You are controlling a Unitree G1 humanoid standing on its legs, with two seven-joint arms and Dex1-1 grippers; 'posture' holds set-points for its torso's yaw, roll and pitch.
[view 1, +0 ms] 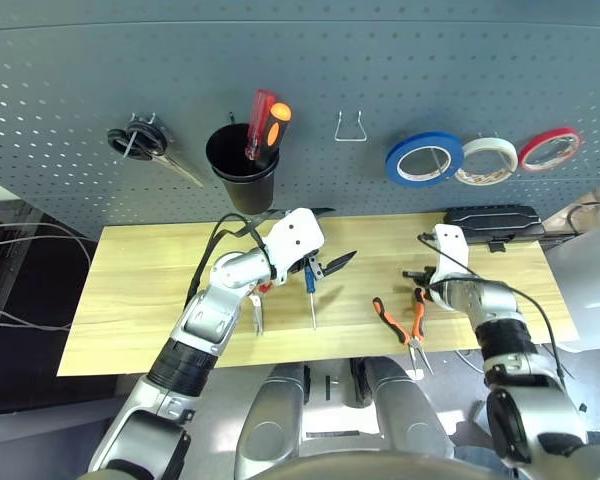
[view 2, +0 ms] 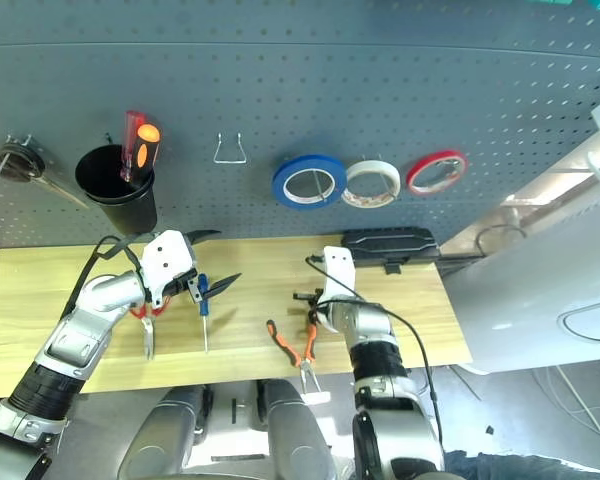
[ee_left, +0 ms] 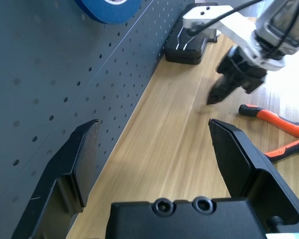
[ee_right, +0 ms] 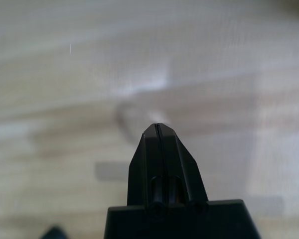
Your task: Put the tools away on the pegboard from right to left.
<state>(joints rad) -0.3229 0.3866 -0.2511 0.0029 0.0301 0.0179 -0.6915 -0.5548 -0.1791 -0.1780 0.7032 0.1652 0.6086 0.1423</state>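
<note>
The wide blue tape roll (view 1: pixel 423 160) hangs on the pegboard (view 1: pixel 380 70). On the wooden table (view 1: pixel 140 290) lie the orange-and-black pliers (view 1: pixel 405 322), the slim blue-handled screwdriver (view 1: pixel 310 290) and the red-handled scissors (view 1: pixel 257 318), which are partly under my left forearm. My right gripper (view 1: pixel 420 277) is shut on nothing, its tip pointing down at the table just beyond the pliers' handles. Above the screwdriver, my left gripper (view 1: pixel 332 238) hovers open and empty, and its wrist view looks along the table toward the right gripper (ee_left: pixel 222 89).
A white tape roll (view 1: pixel 487 160) and a red one (view 1: pixel 549 150) hang right of the blue roll. A black cup (view 1: pixel 243 165) holds red and orange screwdrivers. A bare metal hook (view 1: pixel 351 128) is mid-board, with dark tools (view 1: pixel 140 142) at the left. A black case (view 1: pixel 492 220) lies at the table's back right.
</note>
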